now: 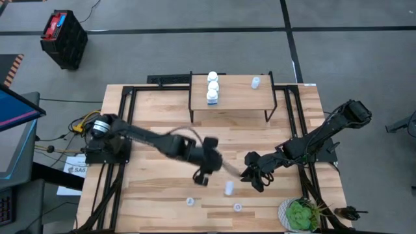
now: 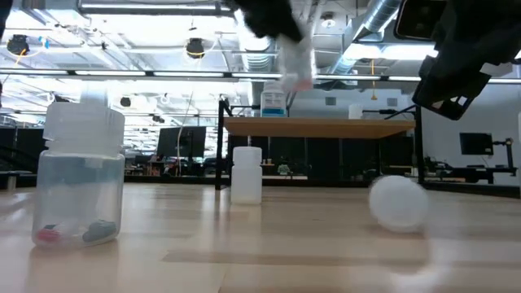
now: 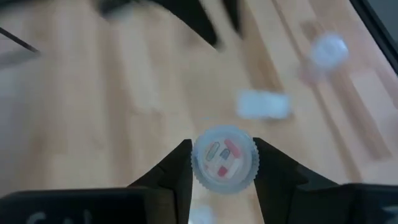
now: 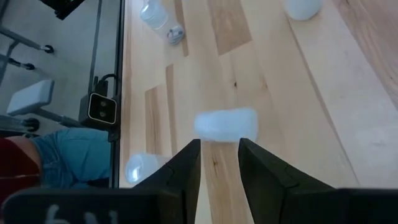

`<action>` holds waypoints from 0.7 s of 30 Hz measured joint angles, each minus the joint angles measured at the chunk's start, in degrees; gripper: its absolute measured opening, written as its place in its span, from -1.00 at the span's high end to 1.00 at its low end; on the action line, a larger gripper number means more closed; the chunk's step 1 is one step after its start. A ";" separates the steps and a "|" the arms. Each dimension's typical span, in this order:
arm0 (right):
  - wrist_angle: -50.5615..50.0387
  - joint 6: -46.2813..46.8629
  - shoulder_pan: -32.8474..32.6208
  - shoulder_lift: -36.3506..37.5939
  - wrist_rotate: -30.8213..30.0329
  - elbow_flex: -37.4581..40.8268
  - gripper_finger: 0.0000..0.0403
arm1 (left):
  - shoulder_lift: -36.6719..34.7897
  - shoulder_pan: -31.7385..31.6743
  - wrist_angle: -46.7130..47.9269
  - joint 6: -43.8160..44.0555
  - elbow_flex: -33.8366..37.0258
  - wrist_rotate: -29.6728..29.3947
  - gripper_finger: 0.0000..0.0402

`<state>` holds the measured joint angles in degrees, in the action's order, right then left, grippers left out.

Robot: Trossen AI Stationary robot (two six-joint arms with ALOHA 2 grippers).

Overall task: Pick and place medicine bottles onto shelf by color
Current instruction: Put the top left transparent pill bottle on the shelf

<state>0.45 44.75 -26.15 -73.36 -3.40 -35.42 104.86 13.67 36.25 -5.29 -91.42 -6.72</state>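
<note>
left claw: the left claw [image 3: 222,163] is squeezed around a clear-white bottle [image 3: 224,158], pinching it by the sides, lifted over the middle of the table [image 1: 149,117]
right claw: the right claw [image 4: 219,155] is only narrowly parted with nothing between the fingers, hanging just over a bottle lying on its side [image 4: 225,124]
shelf: the shelf [image 1: 231,101] sits at the far edge, three white bottles [image 1: 212,87] in a row on its left part, one pale blue one [image 1: 255,82] alone toward the right
leftovers: a few more bottles are loose on the near side of the table
slip risk: the bottle is round and slick, so a fast swing could pop it out
crash risk: both arms are close together mid-table, they could clip each other
sorting risk: set it by the pale blue one and the colors get mixed
tip risk: a hard drop could topple it off the shelf
</note>
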 joint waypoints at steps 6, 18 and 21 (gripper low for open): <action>-0.05 -1.78 -0.02 0.00 -0.02 0.00 0.35 | 0.00 -9.63 2.28 -7.54 -10.38 1.99 0.45; -1.15 -7.33 0.54 0.00 0.24 0.00 0.35 | 0.15 -31.79 -2.00 -14.31 -17.73 10.13 0.46; -1.53 -8.07 1.73 0.00 0.35 0.00 0.35 | 0.20 -34.58 -2.48 -12.91 -17.73 12.80 0.46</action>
<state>-1.08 36.68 -24.42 -73.36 -3.05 -35.42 105.06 -20.91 33.78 -18.20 -109.14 6.08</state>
